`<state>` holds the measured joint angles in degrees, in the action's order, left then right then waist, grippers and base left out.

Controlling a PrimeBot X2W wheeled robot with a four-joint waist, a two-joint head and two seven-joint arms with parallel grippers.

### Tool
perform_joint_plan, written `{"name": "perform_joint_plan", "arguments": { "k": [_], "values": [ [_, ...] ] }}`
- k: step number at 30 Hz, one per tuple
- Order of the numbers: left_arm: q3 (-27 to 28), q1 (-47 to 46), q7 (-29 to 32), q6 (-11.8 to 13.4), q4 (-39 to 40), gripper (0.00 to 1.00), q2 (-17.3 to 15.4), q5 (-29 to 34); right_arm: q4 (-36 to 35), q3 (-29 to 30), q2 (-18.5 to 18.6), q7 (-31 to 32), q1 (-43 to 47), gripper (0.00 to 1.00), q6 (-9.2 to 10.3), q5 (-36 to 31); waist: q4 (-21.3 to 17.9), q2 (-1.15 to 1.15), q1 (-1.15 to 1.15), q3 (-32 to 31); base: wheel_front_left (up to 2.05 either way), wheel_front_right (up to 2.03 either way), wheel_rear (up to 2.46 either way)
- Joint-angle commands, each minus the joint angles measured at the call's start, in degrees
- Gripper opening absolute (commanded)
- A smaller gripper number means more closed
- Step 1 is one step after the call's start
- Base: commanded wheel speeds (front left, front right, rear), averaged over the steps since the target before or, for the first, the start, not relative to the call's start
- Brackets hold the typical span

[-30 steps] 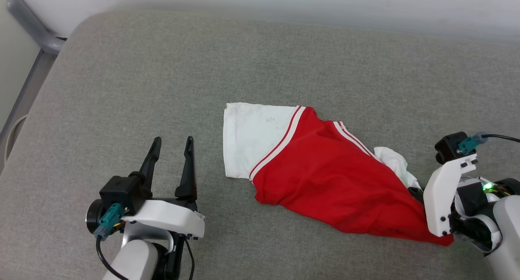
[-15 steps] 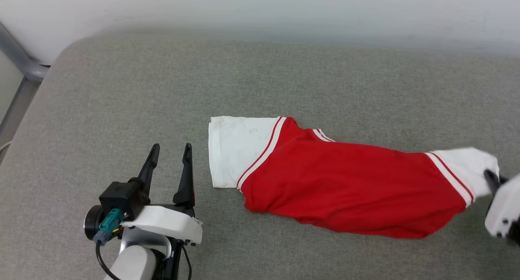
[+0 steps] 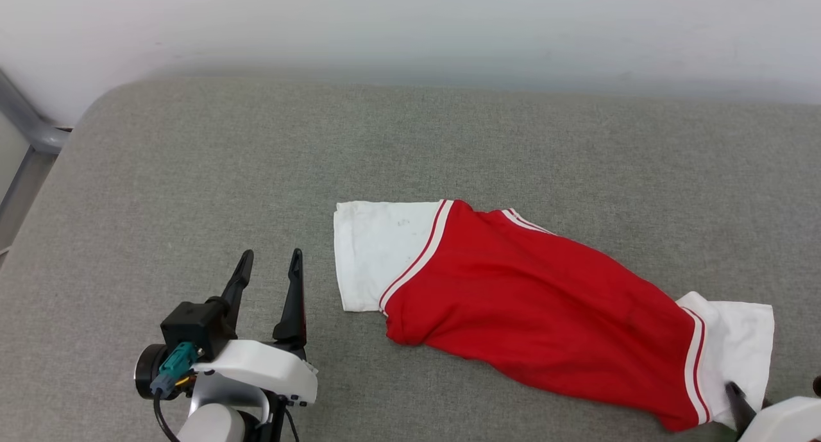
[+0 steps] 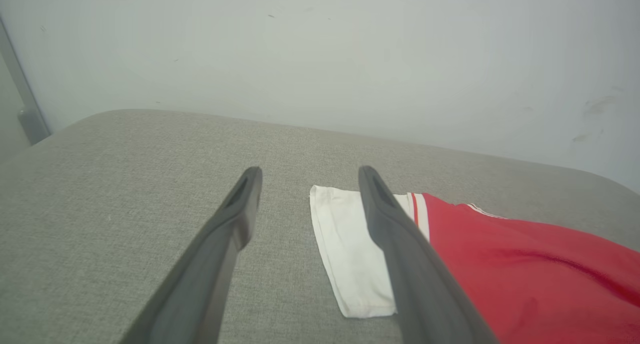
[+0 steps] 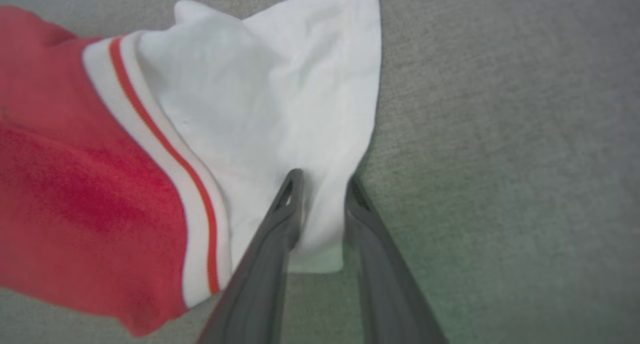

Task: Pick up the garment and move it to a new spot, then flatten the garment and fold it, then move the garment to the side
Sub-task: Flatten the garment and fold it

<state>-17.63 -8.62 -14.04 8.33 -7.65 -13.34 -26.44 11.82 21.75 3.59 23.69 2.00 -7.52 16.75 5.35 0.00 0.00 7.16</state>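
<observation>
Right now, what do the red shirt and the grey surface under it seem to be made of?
The garment looks like soft matte knit cloth: it drapes and creases at the white sleeve. The grey surface looks like woven upholstery, by its flecked weave; the rounded corner hints at padding.

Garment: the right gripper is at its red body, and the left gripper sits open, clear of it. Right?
No. The right gripper is at the garment's white sleeve, not its red body, as the right wrist view shows. The left gripper does sit open, clear of it.
</observation>
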Motion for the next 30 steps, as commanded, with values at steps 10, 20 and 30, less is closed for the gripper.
{"name": "perform_joint_plan", "arguments": {
  "k": [10, 20, 30],
  "values": [
    [-0.51, 2.09, 1.12, 0.37, -0.52, 1.00, -0.73, -0.47, -3.12, -2.33, 0.39, -16.92, -3.59, 1.00, 0.05, -1.57, -0.27, 0.00, 0.00, -2.91, 0.00, 0.00, 0.00],
    [-0.49, 3.25, 2.22, 0.81, -0.66, 1.00, -1.91, -0.84, -11.69, -11.24, 0.01, -24.31, -0.18, 1.00, 0.05, -7.08, -1.02, 0.00, 0.00, -5.93, 0.00, 0.00, 0.00],
    [-1.04, -1.06, 5.22, -0.39, -1.92, 1.00, -4.09, -0.59, -20.28, -16.76, -0.73, -26.03, 4.17, 1.00, 0.05, -9.15, -3.21, 0.00, 0.00, -4.83, 0.00, 0.00, 0.00]
  ]
}}
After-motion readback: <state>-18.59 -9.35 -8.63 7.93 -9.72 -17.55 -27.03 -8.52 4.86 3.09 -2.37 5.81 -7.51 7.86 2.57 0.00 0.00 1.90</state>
